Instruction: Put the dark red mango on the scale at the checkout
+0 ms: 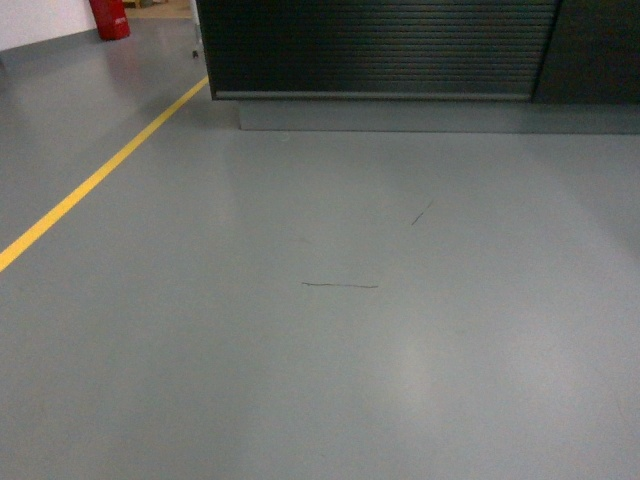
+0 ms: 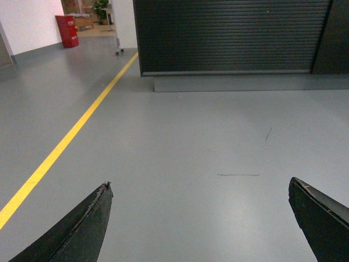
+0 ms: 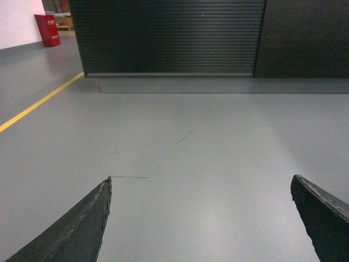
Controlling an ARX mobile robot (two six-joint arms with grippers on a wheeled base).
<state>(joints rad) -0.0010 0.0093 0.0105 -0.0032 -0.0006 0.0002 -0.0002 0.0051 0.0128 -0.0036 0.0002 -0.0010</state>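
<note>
Ahead, the ribbed black checkout (image 1: 380, 48) shows no readable writing.

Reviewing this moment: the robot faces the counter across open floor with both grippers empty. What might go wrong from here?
1. No mango or scale shows in any view, and both the left gripper and right gripper are open and empty, so the robot may reach the checkout with nothing to place.
2. Only the ribbed front is visible; the counter top is out of frame, so the target is unconfirmed.
3. The grey plinth juts out at floor level; the base might bump it.
</note>
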